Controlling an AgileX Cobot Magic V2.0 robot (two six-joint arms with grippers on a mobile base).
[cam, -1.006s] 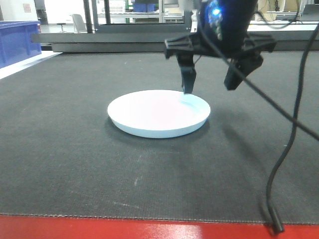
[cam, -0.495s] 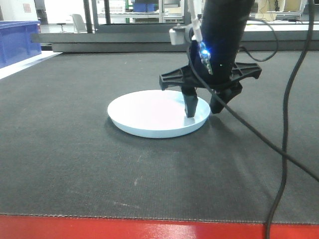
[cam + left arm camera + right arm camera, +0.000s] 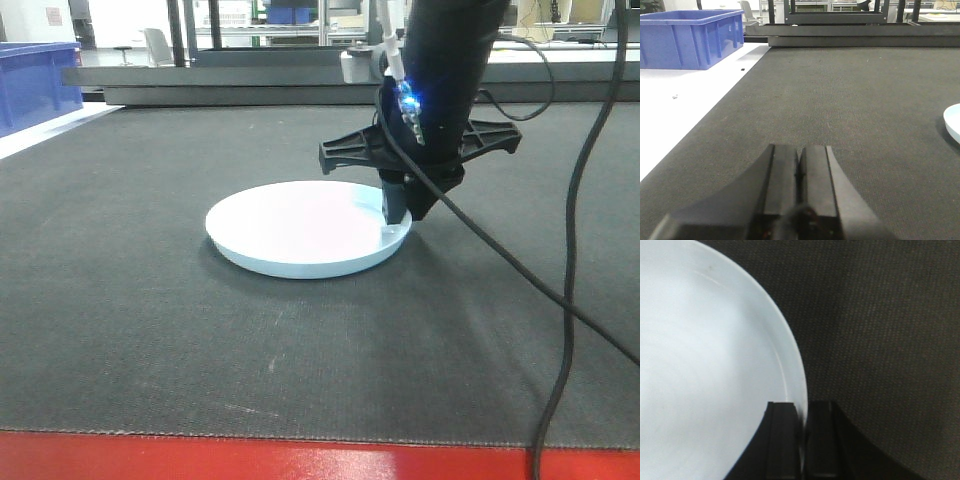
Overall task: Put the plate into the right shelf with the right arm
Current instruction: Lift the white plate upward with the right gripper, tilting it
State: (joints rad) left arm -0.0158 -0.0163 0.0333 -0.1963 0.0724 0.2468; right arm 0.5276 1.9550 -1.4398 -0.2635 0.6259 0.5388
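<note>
A round white plate (image 3: pixel 300 228) lies on the dark mat in the front view. My right gripper (image 3: pixel 403 212) stands over its right rim and is shut on that rim. In the right wrist view the plate (image 3: pixel 705 370) fills the left side, and the gripper (image 3: pixel 802 440) has one finger inside the rim and one outside. My left gripper (image 3: pixel 799 170) is shut and empty, low over the mat. The plate's edge (image 3: pixel 952 122) shows at the far right of the left wrist view. No shelf is clearly in view.
A blue plastic bin (image 3: pixel 687 37) stands on a white surface at the back left, also seen in the front view (image 3: pixel 35 80). A dark metal frame (image 3: pixel 230 75) runs along the back. A black cable (image 3: pixel 575 330) hangs at the right. A red strip (image 3: pixel 300 458) edges the front.
My right gripper came down onto the plate's right rim and closed on it. The plate has slid slightly to the left. The left arm has not visibly moved.
</note>
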